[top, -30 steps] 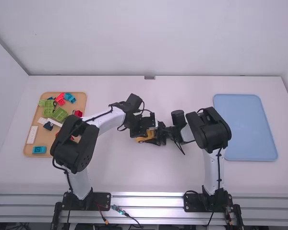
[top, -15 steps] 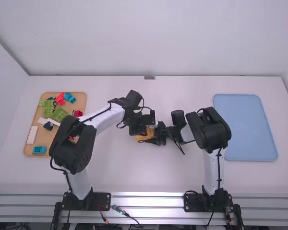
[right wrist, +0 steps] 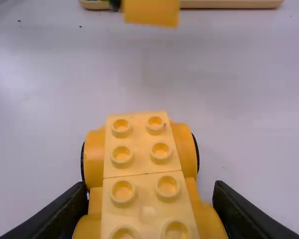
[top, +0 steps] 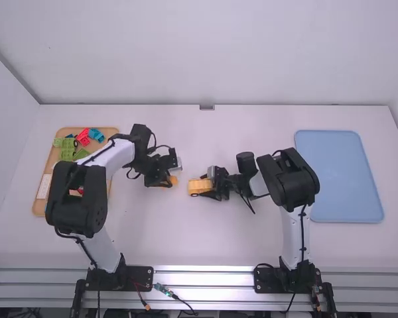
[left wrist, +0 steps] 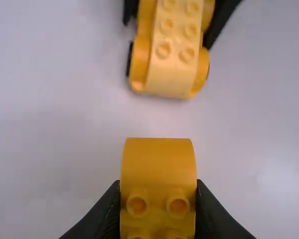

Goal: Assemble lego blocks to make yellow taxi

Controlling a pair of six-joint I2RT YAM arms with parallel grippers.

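My left gripper point(top: 164, 175) is left of the middle, above the table, shut on a curved yellow brick point(top: 174, 180). In the left wrist view the brick point(left wrist: 158, 167), its studs facing the camera, fills the gap of the left gripper point(left wrist: 158, 199). To its right, separated from it, lies the yellow taxi body point(top: 199, 187); my right gripper point(top: 217, 185) is shut on its far end. Seen from the right wrist, the right gripper point(right wrist: 149, 199) has a finger on either side of the taxi body point(right wrist: 142, 144), which shows pale studded plates on top and wheels at the sides.
The wooden tray point(top: 40, 211) at the far left holds green, red, blue and white pieces, partly behind the left arm. A blue tray point(top: 338, 175) lies at the right. Bare white table point(top: 205, 139) lies beyond the taxi body.
From over the taxi body, my left gripper has moved away to the left with the curved brick in it, uncovering the body. The right arm has kept still.
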